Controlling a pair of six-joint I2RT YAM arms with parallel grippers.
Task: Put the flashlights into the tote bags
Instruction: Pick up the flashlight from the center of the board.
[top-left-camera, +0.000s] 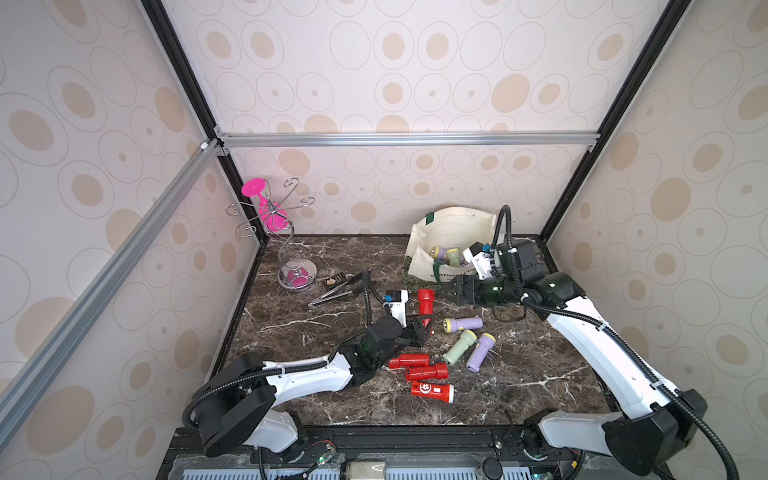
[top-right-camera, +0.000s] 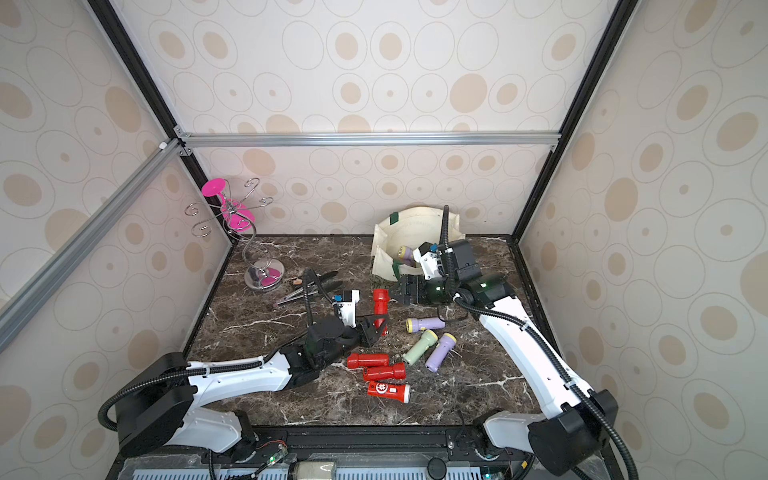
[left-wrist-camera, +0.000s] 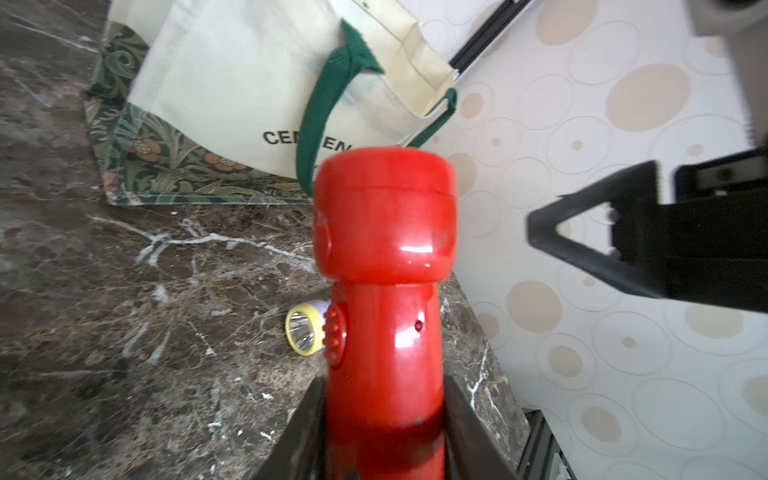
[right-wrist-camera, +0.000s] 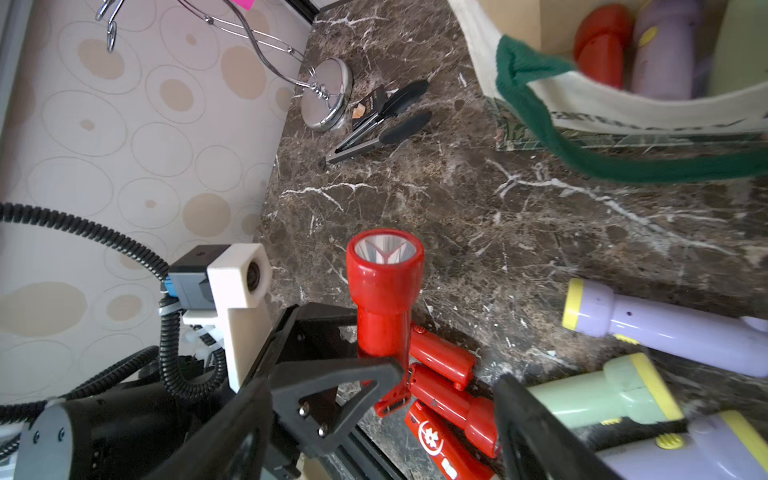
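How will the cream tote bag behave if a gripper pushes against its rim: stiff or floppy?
Probably floppy: the tote bag is soft canvas with an unevenly sagging rim. Pushed there, it would likely fold rather than slide. The flashlights inside may help anchor its base.

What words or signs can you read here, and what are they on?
"CE" then "EN": tote bag, dark letters on its cream side; the green handle hides the middle.
White round sign, no letters: red flashlight nearest the front edge.
Tote bag lettering in both top views: too blurred.
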